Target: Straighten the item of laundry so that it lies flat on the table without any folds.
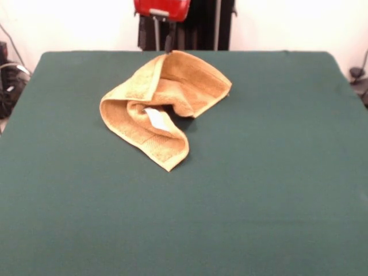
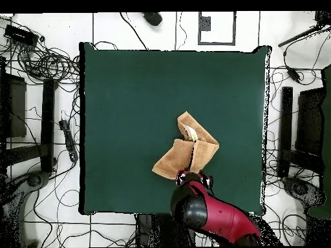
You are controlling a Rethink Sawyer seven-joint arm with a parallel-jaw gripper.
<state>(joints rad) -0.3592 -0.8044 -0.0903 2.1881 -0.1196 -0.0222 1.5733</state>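
Observation:
The item of laundry (image 1: 172, 92), an orange-tan towel, lies crumpled and folded over itself on the far middle of the green table (image 1: 259, 172). Its far edge is drawn up into a peak, and the cloth arches over a hollow. A white tag (image 1: 154, 118) shows in the fold. My gripper (image 1: 168, 49) comes down as a thin dark tip onto that peak, open at the towel's edge. From overhead, the red arm reaches in from the bottom; the gripper (image 2: 192, 174) meets the towel (image 2: 187, 155) at its near edge, well above the table (image 2: 129, 97).
Broad green surface surrounds the towel on all sides. Off the table, cables (image 2: 48, 64) and dark equipment (image 2: 304, 123) lie on the white floor at both sides. A black stand (image 1: 201, 26) rises behind the far edge.

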